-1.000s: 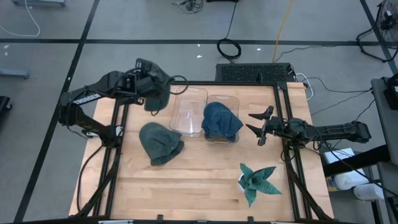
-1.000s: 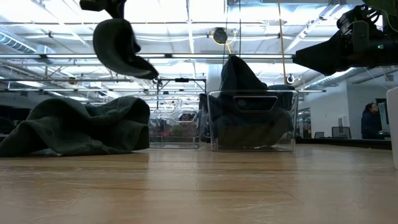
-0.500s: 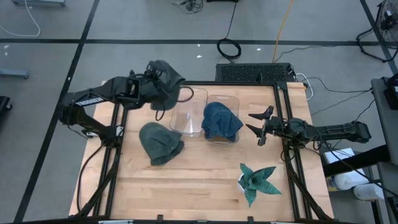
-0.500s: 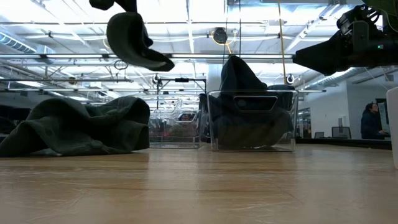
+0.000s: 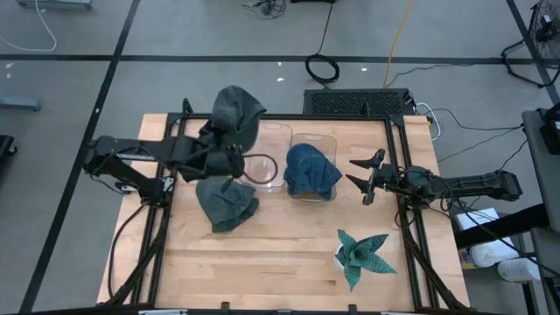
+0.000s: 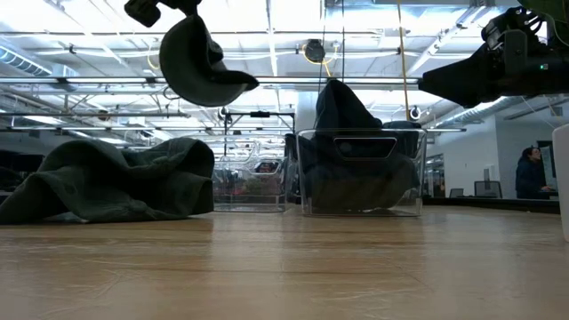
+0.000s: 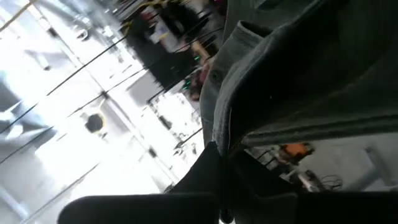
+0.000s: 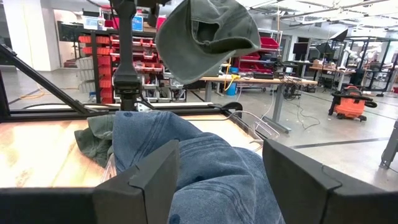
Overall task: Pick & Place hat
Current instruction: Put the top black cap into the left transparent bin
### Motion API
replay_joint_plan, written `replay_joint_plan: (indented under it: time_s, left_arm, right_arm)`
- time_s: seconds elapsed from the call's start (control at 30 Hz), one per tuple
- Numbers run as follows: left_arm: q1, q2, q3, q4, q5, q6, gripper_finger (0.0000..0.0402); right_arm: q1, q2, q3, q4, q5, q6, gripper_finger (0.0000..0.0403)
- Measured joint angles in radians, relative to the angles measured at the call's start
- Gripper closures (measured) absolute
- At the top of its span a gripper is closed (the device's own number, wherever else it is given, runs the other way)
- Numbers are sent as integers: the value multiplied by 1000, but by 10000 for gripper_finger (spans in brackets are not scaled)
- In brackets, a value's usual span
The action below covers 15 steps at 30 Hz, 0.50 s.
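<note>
the left gripper (image 5: pixel 229 156) clenches a grey-green hat (image 5: pixel 236 118), held high over the empty clear bin (image 5: pixel 265 157); beside that bin, another clear bin (image 5: pixel 313 143) holds a blue hat (image 5: pixel 309 169). the right gripper (image 5: pixel 365 179) waits nearby, fingers spread.

A grey floor (image 5: pixel 70 114) crossed by dark lines surrounds the wooden table (image 5: pixel 289 254). Bright ceiling lights (image 6: pixel 284 36) hang overhead. Red shelving (image 8: pixel 93 53) stands behind.

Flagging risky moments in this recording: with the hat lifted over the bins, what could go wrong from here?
The left hand holds the grey hat high above the empty clear bin. The hat hangs loose, so it might catch the bin's rim or land outside. It could also drift toward the neighbouring bin, already filled by the blue hat.
</note>
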Motion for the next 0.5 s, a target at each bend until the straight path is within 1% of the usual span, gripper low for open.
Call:
replay_joint_plan:
  time_s: [0.23,0.3,0.43,0.5]
  left_arm:
    - [-36,-2,-58,2,-61,-175,393]
    - [-25,-2,-81,1,-60,-219,393]
    - [11,-2,-127,3,-38,-356,393]
    - [25,-2,-162,35,-45,-381,393]
  right_arm:
    - [0,0,0,0,0,0,181]
    - [0,0,0,0,0,0,181]
    - [0,0,0,0,0,0,181]
    - [0,0,0,0,0,0,181]
